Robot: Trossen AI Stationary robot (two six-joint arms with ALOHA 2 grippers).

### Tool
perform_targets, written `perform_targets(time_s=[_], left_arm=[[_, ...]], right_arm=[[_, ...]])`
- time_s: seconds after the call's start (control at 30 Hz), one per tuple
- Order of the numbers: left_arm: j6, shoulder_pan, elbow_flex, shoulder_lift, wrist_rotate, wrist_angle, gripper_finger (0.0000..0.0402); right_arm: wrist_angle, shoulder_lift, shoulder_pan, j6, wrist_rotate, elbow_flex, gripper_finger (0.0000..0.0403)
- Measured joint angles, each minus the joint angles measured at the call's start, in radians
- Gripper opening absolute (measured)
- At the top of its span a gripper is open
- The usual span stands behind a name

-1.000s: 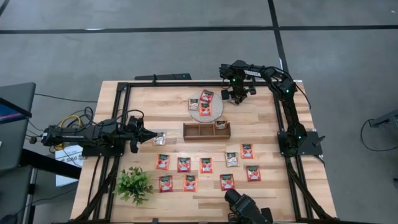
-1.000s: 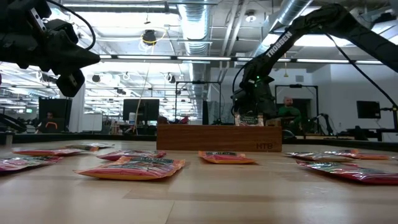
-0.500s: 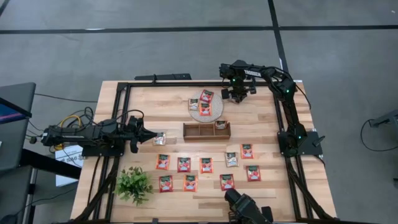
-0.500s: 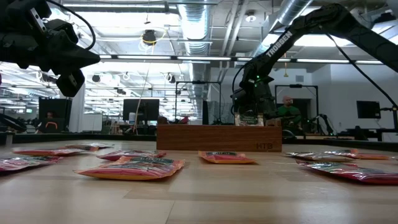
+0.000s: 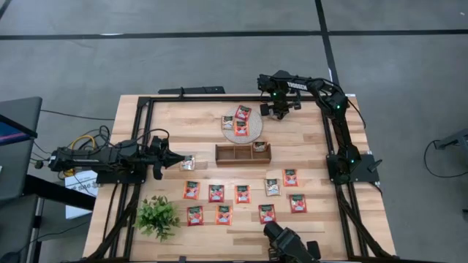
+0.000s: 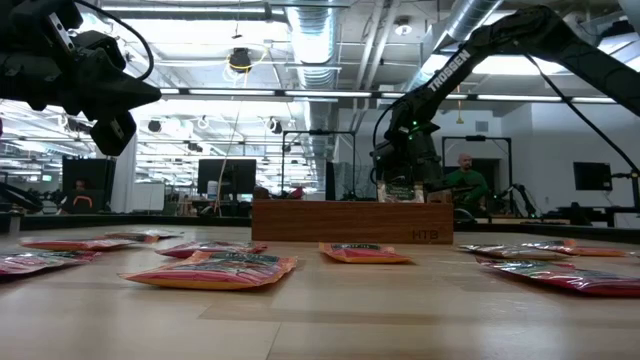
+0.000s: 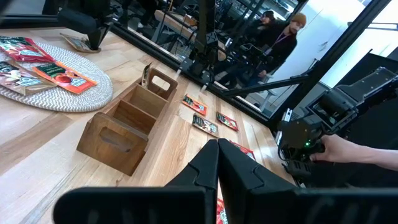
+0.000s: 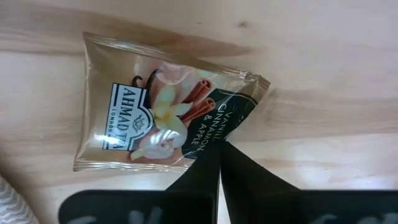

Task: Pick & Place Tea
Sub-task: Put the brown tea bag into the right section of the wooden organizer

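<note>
Since the earlier frame, the right tool (image 5: pixel 276 111) has closed just over the silvery-grey flat square tea sachet (image 8: pixel 158 118) lying on the pale wooden table (image 5: pixel 307 142) beside the round woven mat (image 5: pixel 243 131). Left tool (image 5: pixel 170 158) is held shut, well above the table.

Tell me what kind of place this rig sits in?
Probably an open robotics lab or workshop: exposed silver ceiling ducts and strip lights, rows of dark monitors on benches behind the pale wooden table, and a seated person working beyond it.
</note>
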Motion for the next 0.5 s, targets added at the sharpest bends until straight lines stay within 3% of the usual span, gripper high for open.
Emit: perform_targets(time_s=[0.13, 0.5], left_arm=[[0.0, 0.0, 0.0, 0.0, 0.0, 0.0, 0.0], [0.0, 0.0, 0.0, 0.0, 0.0, 0.0, 0.0]], right_arm=[[-0.005, 0.0, 0.002, -0.013, 0.02, 0.001, 0.0002], [-0.198, -0.051, 0.055, -0.135, 0.254, 0.102, 0.0]])
